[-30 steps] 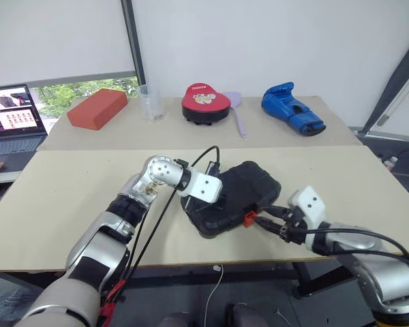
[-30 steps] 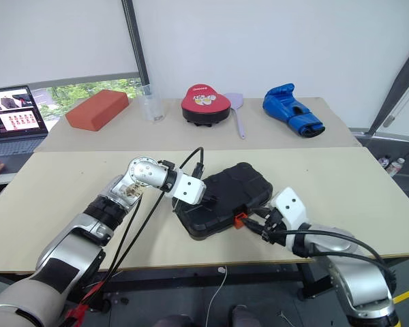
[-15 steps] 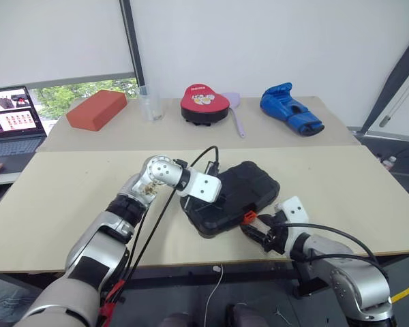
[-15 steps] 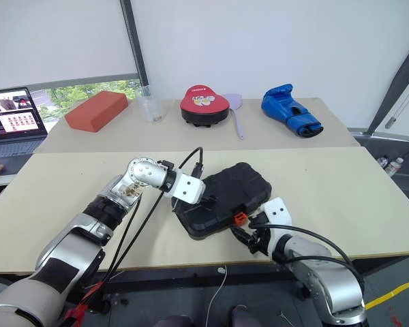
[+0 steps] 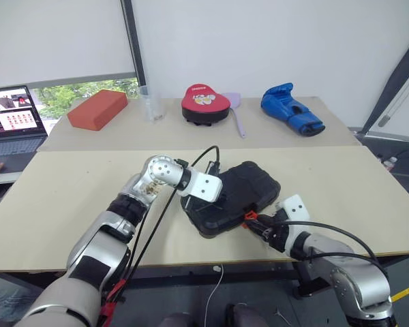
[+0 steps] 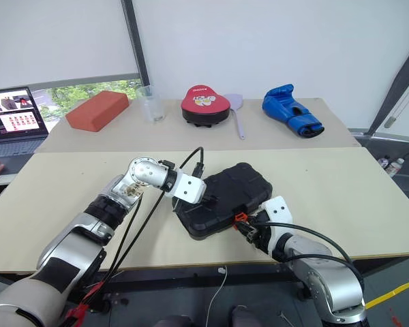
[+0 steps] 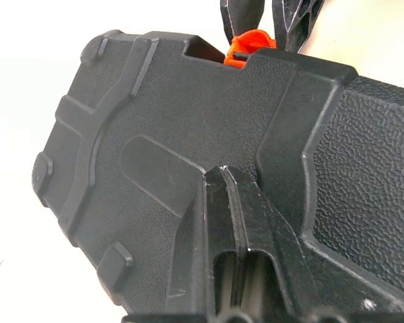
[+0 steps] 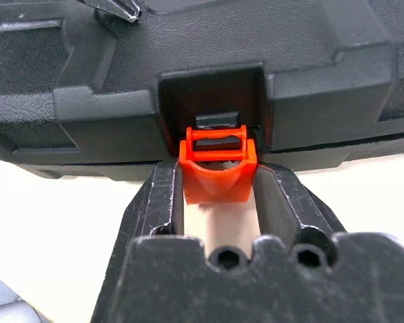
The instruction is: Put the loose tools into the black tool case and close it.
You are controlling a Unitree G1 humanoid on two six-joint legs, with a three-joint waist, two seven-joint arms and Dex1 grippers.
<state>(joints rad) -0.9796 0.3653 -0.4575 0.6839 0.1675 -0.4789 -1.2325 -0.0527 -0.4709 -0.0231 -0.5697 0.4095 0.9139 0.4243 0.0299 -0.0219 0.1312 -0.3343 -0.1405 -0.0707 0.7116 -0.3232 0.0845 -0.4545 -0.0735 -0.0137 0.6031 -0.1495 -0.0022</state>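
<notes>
We have the black tool case [image 5: 230, 196] lying shut on the worktop [image 5: 68, 197], near its front edge. Our left hand [image 5: 215, 197], clenched, presses on the lid. Our right hand [image 8: 217, 202] grasps the small orange latch [image 8: 217, 168] between its fingers [image 8: 163, 202]. We judge the case stiff and fairly heavy, its textured shell grippy; the latch is thin plastic, best pinched by its sides and swung gently.

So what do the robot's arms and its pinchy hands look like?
The arms are shiny silver with black bands at the joints and white blocks at the wrists. Black cables loop along them. The left gripper and the right gripper each have two black fingers with a smooth, scuffed surface.
</notes>
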